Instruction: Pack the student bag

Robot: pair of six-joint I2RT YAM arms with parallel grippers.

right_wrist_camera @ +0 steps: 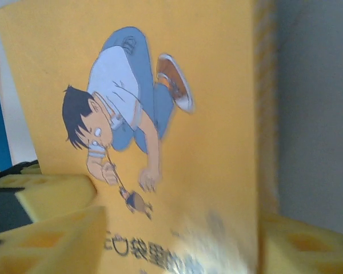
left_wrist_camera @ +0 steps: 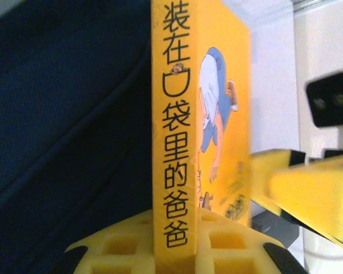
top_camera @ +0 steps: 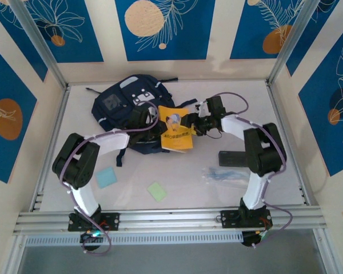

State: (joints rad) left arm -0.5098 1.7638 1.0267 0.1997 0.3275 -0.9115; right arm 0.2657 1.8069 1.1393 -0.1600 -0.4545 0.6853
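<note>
1. Top external view: the student bag (top_camera: pixel 117 105), a navy backpack with light grey patches, lies toward the back of the white tabletop (top_camera: pixel 188 200), a little left of centre. I cannot tell whether it is unzipped.
2. A yellow paperback book (top_camera: pixel 176 130) is tilted against the bag's right edge, overlapping it. I cannot tell whether any part of it is inside.
3. The left hand (top_camera: pixel 151 121) meets the book from the bag side and the right hand (top_camera: pixel 193 123) from the other side.
4. Nearer the arms lie a light blue notepad (top_camera: pixel 107 177), a green notepad (top_camera: pixel 157 191), a flat black case (top_camera: pixel 234 158) and a clear plastic pouch (top_camera: pixel 220 174). All are well apart from the bag.
5. Left wrist view: the left hand (left_wrist_camera: pixel 171 251) is clenched on the book (left_wrist_camera: pixel 217 114), with the spine pinched between its yellow waffle pads (left_wrist_camera: pixel 120 245).
6. The spine reads 装在口袋里的爸爸 in black characters.
7. Navy fabric of the student bag (left_wrist_camera: pixel 63 125) lies just beside the spine.
8. One yellow finger of the right hand (left_wrist_camera: pixel 314 197) stands beside the cover.
9. Right wrist view: the book's cover (right_wrist_camera: pixel 188 85) shows a cartoon boy in a white shirt and blue jeans, with blurred black characters below him.
10. The right hand (right_wrist_camera: pixel 177 240) is released, its yellow pads (right_wrist_camera: pixel 51 194) spread wide to either side of the book.
</note>
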